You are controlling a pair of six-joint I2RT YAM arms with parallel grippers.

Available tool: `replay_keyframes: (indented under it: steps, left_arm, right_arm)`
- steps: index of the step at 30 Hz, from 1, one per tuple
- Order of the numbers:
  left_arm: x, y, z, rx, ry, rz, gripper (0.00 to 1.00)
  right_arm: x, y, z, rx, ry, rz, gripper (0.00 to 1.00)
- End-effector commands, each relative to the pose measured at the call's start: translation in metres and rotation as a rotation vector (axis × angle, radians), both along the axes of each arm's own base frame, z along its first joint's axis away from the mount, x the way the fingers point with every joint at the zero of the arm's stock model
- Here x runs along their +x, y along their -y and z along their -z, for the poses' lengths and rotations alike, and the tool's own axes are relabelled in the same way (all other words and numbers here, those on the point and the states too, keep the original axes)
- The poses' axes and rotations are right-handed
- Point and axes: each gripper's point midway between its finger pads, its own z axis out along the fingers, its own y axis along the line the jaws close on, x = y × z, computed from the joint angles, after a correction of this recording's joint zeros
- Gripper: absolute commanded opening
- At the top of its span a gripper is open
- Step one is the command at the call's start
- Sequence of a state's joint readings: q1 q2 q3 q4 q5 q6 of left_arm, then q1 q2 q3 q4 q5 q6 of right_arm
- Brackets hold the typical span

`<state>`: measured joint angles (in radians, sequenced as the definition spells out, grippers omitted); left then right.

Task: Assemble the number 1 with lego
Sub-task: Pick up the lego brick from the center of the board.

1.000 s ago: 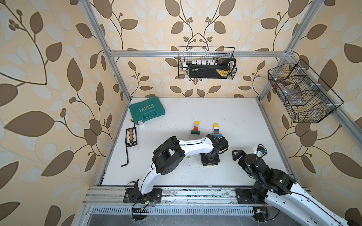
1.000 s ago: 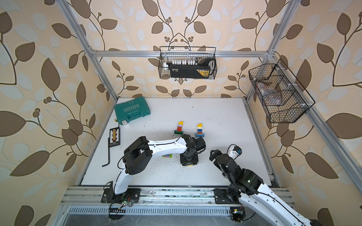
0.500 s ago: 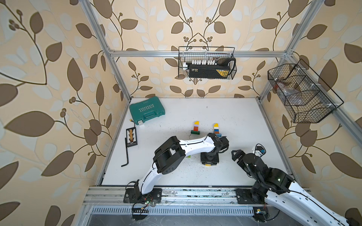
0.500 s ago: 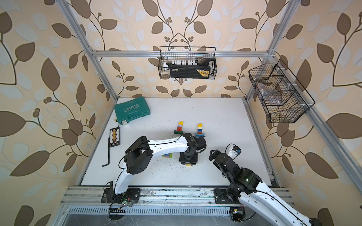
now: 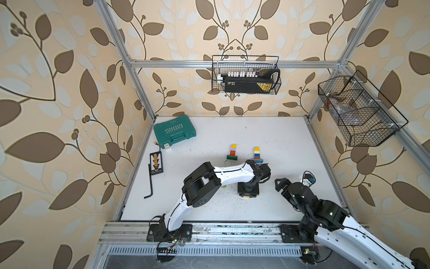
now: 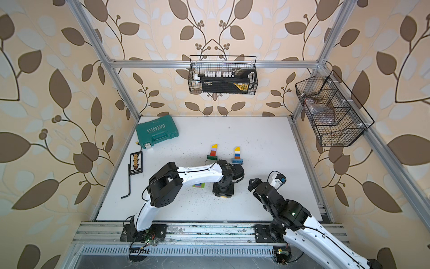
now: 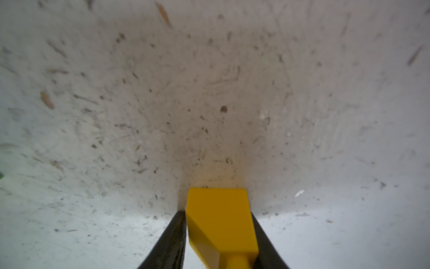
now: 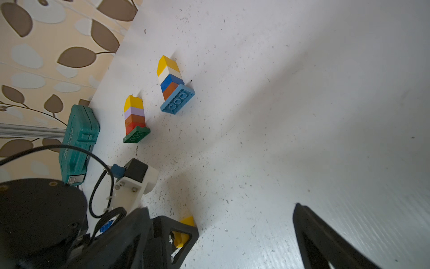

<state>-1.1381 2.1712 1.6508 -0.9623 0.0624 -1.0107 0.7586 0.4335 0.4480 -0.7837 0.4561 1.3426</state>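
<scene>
The left gripper (image 7: 218,213) pinches a yellow brick (image 7: 221,224) down at the table (image 5: 209,205), likely to start another stack like the green-footed column (image 5: 232,152) and blue-footed column (image 5: 257,154) beyond, while the right gripper (image 5: 280,184) hangs nearby, gaping wide and empty.

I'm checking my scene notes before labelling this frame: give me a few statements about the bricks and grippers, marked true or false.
A green-based tower and a blue-based tower stand on the table. True.
Both towers are topped with red. False: both tops are yellow.
The left gripper is shut on a yellow brick. True.
The right gripper holds a blue brick. False: it is open and empty.
</scene>
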Motion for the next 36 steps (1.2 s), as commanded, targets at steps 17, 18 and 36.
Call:
replay_keyframes:
  steps: [17, 18, 36]
  left_arm:
    - [0.019, -0.009, -0.016, 0.008, 0.078, 0.062, 0.43]
    - [0.020, -0.009, -0.016, 0.008, 0.080, 0.060, 0.43]
    - [0.034, -0.006, -0.017, -0.019, 0.120, 0.085, 0.42]
  right_arm:
    - [0.001, -0.001, 0.003, -0.008, -0.005, -0.002, 0.99]
    - [0.001, -0.001, 0.004, -0.009, -0.007, -0.002, 0.99]
    - [0.002, -0.004, 0.004, -0.006, -0.007, -0.011, 0.99]
